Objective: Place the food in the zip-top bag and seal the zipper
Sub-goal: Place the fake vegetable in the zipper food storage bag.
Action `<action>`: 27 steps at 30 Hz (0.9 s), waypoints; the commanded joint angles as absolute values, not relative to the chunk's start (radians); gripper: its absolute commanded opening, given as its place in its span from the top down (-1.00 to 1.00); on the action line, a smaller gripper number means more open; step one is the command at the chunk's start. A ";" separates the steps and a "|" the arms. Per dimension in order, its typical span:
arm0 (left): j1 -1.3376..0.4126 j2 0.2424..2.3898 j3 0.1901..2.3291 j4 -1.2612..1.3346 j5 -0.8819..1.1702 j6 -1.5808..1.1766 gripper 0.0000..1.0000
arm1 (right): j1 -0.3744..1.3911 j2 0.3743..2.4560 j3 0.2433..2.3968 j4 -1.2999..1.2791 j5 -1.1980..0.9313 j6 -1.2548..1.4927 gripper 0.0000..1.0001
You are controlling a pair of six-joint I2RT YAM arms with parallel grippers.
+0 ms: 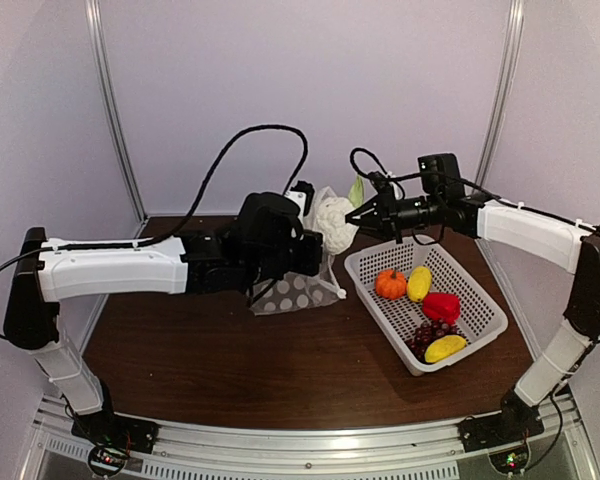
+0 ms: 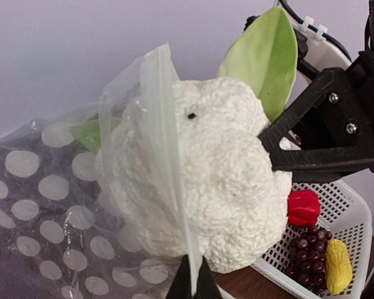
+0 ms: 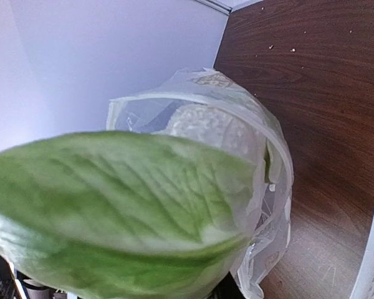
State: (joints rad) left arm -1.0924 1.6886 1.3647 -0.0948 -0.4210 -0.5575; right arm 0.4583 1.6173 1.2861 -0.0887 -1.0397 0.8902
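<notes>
The white cauliflower (image 1: 334, 224) with green leaves hangs at the mouth of the dotted clear zip-top bag (image 1: 293, 291), partly inside it. My left gripper (image 1: 314, 252) is shut on the bag's mouth edge; in the left wrist view the pale zipper strip (image 2: 169, 156) runs up from its closed fingertips (image 2: 194, 281) across the cauliflower (image 2: 230, 174). My right gripper (image 1: 359, 216) is shut on the cauliflower at its leaf side. The leaf (image 3: 112, 205) covers the lower left of the right wrist view and hides the fingers there. The bag (image 3: 265, 156) stands open beyond the leaf.
The white mesh basket (image 1: 378, 318) sits right of the bag on the brown table (image 1: 230, 370). It holds an orange pumpkin (image 1: 390, 284), two yellow pieces (image 1: 418, 283), a red pepper (image 1: 441, 306) and dark grapes (image 1: 429, 334). Walls close in behind.
</notes>
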 commanded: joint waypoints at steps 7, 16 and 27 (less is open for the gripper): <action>-1.083 1.683 1.412 -0.164 -0.572 -0.517 1.00 | 0.474 1.422 1.428 -0.594 -0.694 0.358 1.00; -1.082 1.695 1.410 -0.139 -0.529 -0.542 1.00 | 0.475 1.425 1.276 -0.270 -0.998 0.696 1.00; -1.083 1.687 1.402 -0.132 -0.530 -0.559 1.00 | 0.495 1.363 1.409 -0.516 -0.734 0.388 0.91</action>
